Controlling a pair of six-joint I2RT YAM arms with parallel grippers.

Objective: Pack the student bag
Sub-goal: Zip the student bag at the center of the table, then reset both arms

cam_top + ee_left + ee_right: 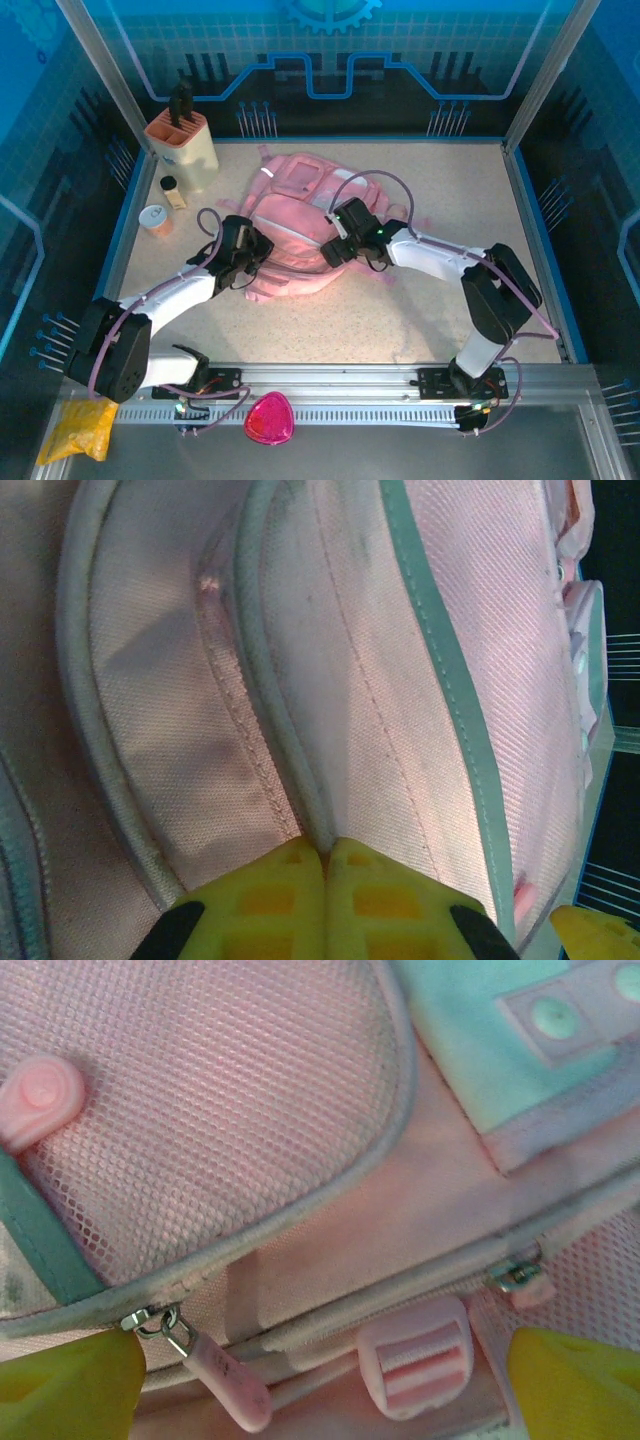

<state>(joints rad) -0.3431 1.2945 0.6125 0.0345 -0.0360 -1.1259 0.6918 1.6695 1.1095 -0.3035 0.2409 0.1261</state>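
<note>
My left hand [325,858] pinches shut on a student bag [400,680] seam [285,770] to steady it, my right hand [322,1375] wide open, empty, over the zipper pull [228,1382].

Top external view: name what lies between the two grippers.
The student bag lies between the left gripper and right gripper, in the top external view.

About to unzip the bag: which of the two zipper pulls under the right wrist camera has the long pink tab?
The zipper pull at lower left, just below the mesh pocket; its tab hangs free. The other pull, at right, shows mostly metal.
</note>
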